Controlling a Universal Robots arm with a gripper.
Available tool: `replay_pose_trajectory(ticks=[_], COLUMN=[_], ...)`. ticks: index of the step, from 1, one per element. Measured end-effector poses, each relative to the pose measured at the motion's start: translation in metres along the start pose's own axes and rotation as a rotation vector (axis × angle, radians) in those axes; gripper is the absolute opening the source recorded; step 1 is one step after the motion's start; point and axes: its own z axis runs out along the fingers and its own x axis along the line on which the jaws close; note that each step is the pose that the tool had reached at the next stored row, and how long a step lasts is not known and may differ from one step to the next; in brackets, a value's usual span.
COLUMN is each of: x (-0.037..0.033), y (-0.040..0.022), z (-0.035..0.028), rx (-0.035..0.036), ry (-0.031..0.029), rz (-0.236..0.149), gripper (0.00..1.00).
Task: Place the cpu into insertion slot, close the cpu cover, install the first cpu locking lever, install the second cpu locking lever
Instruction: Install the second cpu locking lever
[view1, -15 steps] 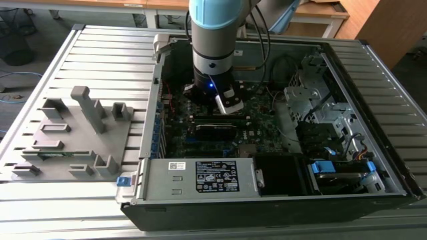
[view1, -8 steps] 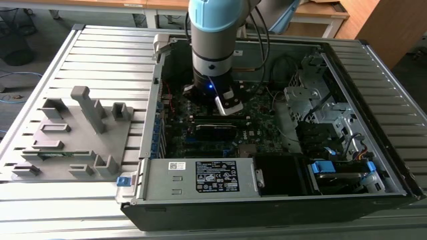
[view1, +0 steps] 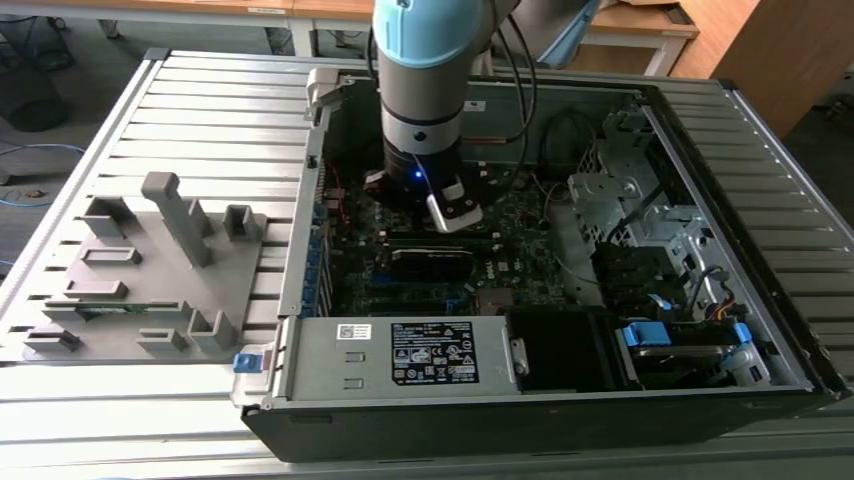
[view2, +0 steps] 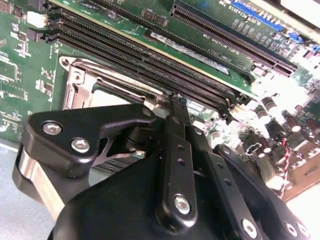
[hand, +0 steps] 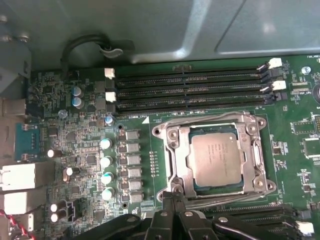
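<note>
- Exterior view: even, bright room light, strongest toward 9 o'clock, where the worktop (view1: 787, 130) ribs shine pale.
- The open case (view1: 534, 390) is dim inside; its deepest shadow lies at 5 o'clock.
- A small blue lamp glows on the arm (view1: 424, 100).
- First wrist view: soft, even light; the cpu (hand: 216, 156) lid has a mild sheen and fine parts are slightly blurred.
- Second wrist view: the pincer (view2: 175, 100) at 6 o'clock is near, dark and soft-focused, and glare washes out 3 to 4 o'clock.
</note>
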Motion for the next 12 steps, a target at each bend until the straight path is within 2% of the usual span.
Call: replay_pose_trajectory(ticks=[8, 12], x=[0.0016, 0.0014], y=[-0.0008, 0.0004], z=[0.0000, -0.0072], rx=[-0.0047, -0.0047], ry=[0.0003, 0.0002], rz=[0.000, 0.000], gripper=[0.10, 0.10])
